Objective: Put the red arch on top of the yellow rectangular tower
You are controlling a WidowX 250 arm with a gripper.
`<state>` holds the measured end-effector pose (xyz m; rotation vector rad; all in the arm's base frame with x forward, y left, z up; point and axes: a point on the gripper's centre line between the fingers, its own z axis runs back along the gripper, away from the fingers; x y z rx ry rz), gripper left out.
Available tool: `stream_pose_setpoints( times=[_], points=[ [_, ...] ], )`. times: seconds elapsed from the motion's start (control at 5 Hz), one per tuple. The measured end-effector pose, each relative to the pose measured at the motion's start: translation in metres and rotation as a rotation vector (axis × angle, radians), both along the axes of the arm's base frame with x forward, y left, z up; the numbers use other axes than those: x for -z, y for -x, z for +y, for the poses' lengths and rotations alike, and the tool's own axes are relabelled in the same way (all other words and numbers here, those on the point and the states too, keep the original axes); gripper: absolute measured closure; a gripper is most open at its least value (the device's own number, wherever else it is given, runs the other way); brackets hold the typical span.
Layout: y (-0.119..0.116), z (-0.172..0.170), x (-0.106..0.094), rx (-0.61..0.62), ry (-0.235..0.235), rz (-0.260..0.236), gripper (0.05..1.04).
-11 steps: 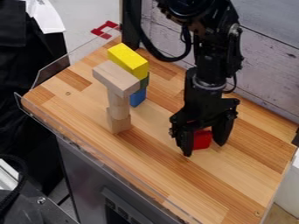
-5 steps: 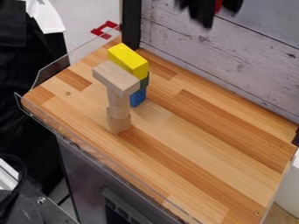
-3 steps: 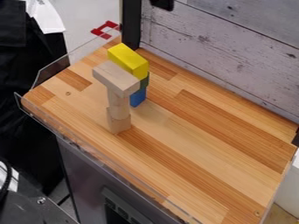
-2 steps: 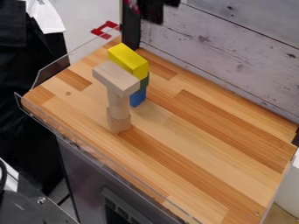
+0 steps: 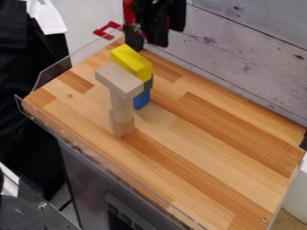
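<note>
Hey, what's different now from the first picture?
The claw lifted the red arch up off the table and carried it across toward the towers, up past their far side. It hasn't let go. The yellow-topped tower and the plain wooden tower stayed where they were.

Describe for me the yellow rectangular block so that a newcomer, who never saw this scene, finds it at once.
Start from the striped wooden tabletop and go to its far left part. There, behind a tower of unpainted wooden blocks, the yellow rectangular block lies above a green block and a blue block. Its yellow colour sets it apart from that tower's pale top block.
</note>
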<state>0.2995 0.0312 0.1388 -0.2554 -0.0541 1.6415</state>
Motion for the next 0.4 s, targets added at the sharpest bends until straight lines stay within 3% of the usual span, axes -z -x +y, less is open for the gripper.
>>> stream_pose_setpoints(
  times=[0.2, 0.4],
  points=[
    [0.002, 0.005, 0.007, -0.029, 0.038, -0.003, 0.517],
    [0.01, 0.015, 0.015, -0.068, 0.045, 0.022, 0.517]
  ],
)
